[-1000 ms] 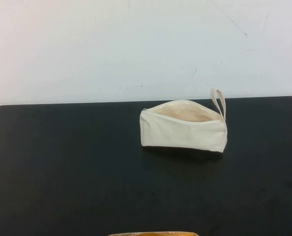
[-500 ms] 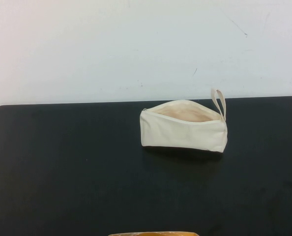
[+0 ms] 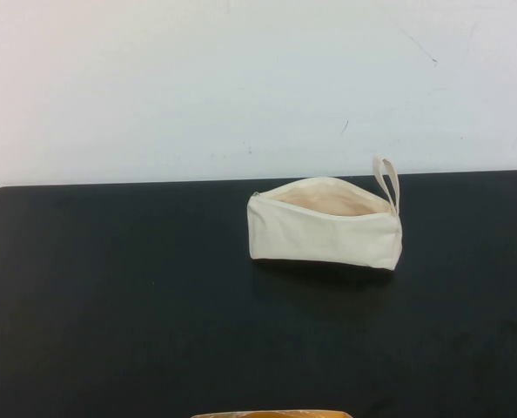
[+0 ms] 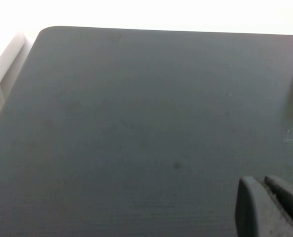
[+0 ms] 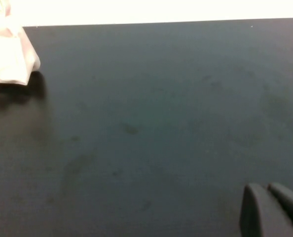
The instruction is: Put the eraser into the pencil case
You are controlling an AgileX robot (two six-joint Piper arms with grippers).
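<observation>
The pencil case (image 3: 325, 226) is seen lying on the black table (image 3: 119, 296), right of centre toward the far edge, its zipper undone so the beige lining is exposed and its loop strap (image 3: 387, 181) standing up at the right end. The eraser cannot be found in any view. The left gripper (image 4: 270, 207) and the right gripper (image 5: 272, 210) are each held low over bare tabletop, fingers pressed together with nothing between them.

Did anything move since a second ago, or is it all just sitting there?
Nothing visibly moved. The pencil case sits open on the black table as before. The left gripper and the right gripper hang shut over bare table, holding nothing. No eraser shows anywhere.
</observation>
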